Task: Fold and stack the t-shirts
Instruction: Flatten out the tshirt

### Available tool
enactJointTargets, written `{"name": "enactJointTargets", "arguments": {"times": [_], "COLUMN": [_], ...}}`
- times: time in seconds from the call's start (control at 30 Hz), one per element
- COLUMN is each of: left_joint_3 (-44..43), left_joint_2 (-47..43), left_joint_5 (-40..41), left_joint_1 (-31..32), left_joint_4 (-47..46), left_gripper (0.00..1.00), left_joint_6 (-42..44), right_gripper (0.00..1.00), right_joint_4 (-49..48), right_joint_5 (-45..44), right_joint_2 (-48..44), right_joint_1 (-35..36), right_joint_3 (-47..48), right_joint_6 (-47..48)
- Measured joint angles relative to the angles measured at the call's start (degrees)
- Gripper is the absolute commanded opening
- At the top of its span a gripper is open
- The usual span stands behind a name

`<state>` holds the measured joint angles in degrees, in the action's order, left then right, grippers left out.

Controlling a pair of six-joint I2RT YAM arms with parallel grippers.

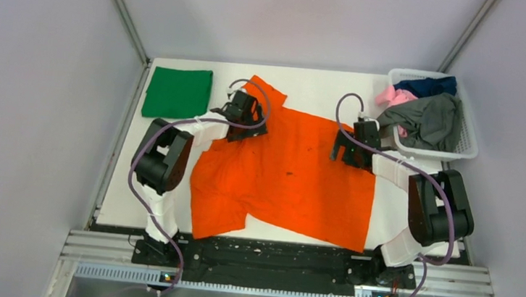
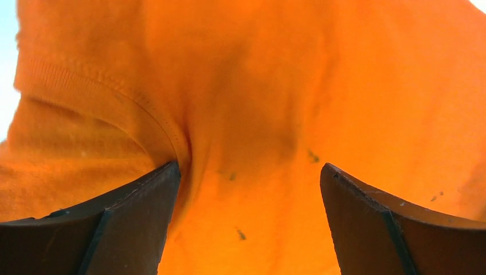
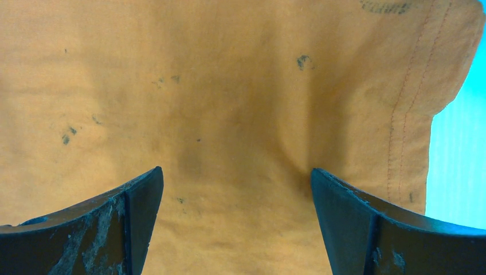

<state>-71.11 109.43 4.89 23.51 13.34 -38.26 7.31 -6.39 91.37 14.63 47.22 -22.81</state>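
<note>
Working on the orange shirt (image 1: 286, 180), spread crookedly over the middle of the table (image 1: 325, 82) and rumpled along its near left part. Left claw (image 2: 249, 166) down on the far left of it, right by the ribbed collar band (image 2: 103, 97) — fingers wide apart, gripping nothing, only cloth lying between them. Same for the right claw (image 3: 236, 170) at the far right edge, just inside the stitched hem (image 3: 401, 114): spread open over the cloth, nothing pinched. Noting the green shirt (image 1: 177, 93) already folded in the far left corner, well apart from the work. In the basket (image 1: 469, 143) at the far right, 3 more heaped together: the grey shirt (image 1: 430, 121), the pink shirt (image 1: 392, 95) and the navy shirt (image 1: 426, 84).

Judging the step as taking hold at 2 far points, to straighten or fold the orange one.

Plenty to go wrong from here:
- Could close on only 1 layer by the collar, leaving the back panel behind and twisting the fold.
- Could pinch too shallow at the hem and lose the cloth on the lift.
- Might raise the 2 sides unevenly, skewing the shirt further — and dragging the rumpled near left part into the crease.
- Might also swing wide on the right and catch the basket, sitting near that arm.
</note>
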Motion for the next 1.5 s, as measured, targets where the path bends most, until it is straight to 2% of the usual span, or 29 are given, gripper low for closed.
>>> {"name": "enactJointTargets", "arguments": {"times": [0.3, 0.5, 0.73, 1.03, 1.4, 1.5], "left_joint_3": [-5.0, -4.8, -1.5, 8.2, 13.7, 13.8], "left_joint_2": [4.8, 3.6, -0.1, -6.9, -17.9, -22.0], "left_joint_5": [0.2, 2.1, 8.1, 10.8, 22.5, 24.0], "left_joint_1": [11.6, 13.7, 10.4, -3.0, -2.8, -3.0], "left_joint_4": [-4.2, -1.1, 5.0, 4.3, 21.9, 23.1], "left_gripper": [0.97, 0.99, 0.99, 0.99, 0.99, 0.99], "left_joint_6": [-5.5, -7.8, -7.7, -11.3, -19.6, -19.9], "right_gripper": [0.99, 0.99, 0.99, 0.99, 0.99, 0.99], "right_joint_4": [0.9, 1.5, 1.9, 2.7, 3.7, 3.8], "right_joint_5": [-0.1, -0.7, -1.7, -3.2, -3.9, -3.9], "right_joint_2": [-1.6, -1.7, -1.7, -1.7, -0.8, -0.8], "right_joint_1": [0.0, 0.0, 0.0, 0.0, 0.0, 0.0], "right_joint_3": [-1.4, -1.4, -1.4, -1.4, -0.2, -0.2], "right_joint_6": [-0.4, -0.4, -0.3, 0.3, 0.7, 0.8]}}
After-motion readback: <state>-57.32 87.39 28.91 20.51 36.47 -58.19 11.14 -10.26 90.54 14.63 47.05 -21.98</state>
